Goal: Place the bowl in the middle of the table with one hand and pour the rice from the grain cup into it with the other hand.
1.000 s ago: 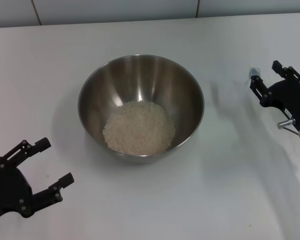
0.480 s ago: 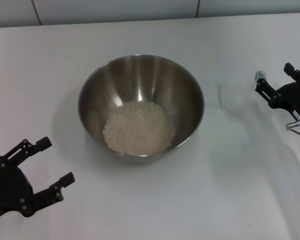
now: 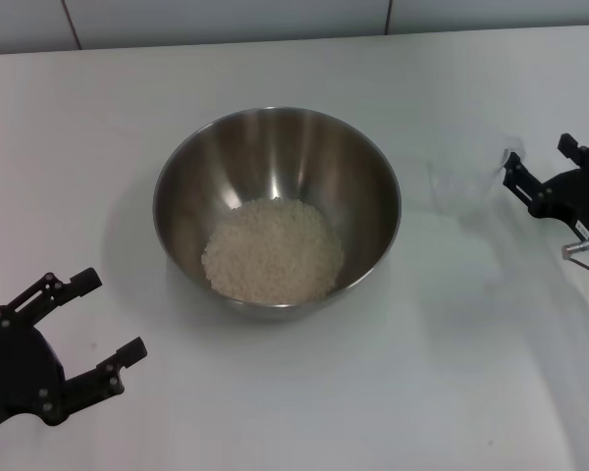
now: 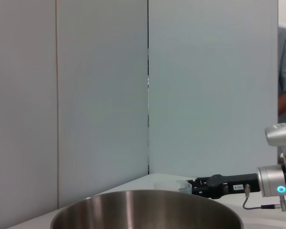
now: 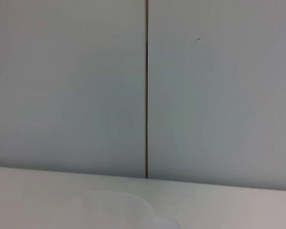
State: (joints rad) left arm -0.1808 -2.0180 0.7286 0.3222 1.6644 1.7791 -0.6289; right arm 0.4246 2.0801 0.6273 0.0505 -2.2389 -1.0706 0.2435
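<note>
A: Head view, entry by size. Table [image 3: 304, 412], white and matte, carries everything. Bowl [image 3: 277, 208] stands upright near its middle; rice [image 3: 273, 250] lies heaped in the bottom. Pour judged complete.

B: Cup?

A: Grain cup [image 3: 461, 184] stands upright on the table to the robot's right of the bowl, apart from its rim. No rice visible in it, though the clear plastic is hard to read. Left wrist view shows its rim [image 4: 174, 186] beyond the bowl [image 4: 148, 210].

B: End effectors?

A: Right end effector [image 3: 545, 169] sits just beside the cup on the side away from the bowl, fingers spread and holding nothing. One fingertip [image 3: 511, 160] is very near the cup wall; contact cannot be told. Left end effector [image 3: 88, 319] hovers at the near left, well apart from the bowl, fingers spread, empty.

B: Relation for the coming move?

A: Cup lies from the right end effector toward the bowl, long axis vertical. Right arm far nearer. Judgement: a retreat straight away from the cup should leave it standing.
</note>
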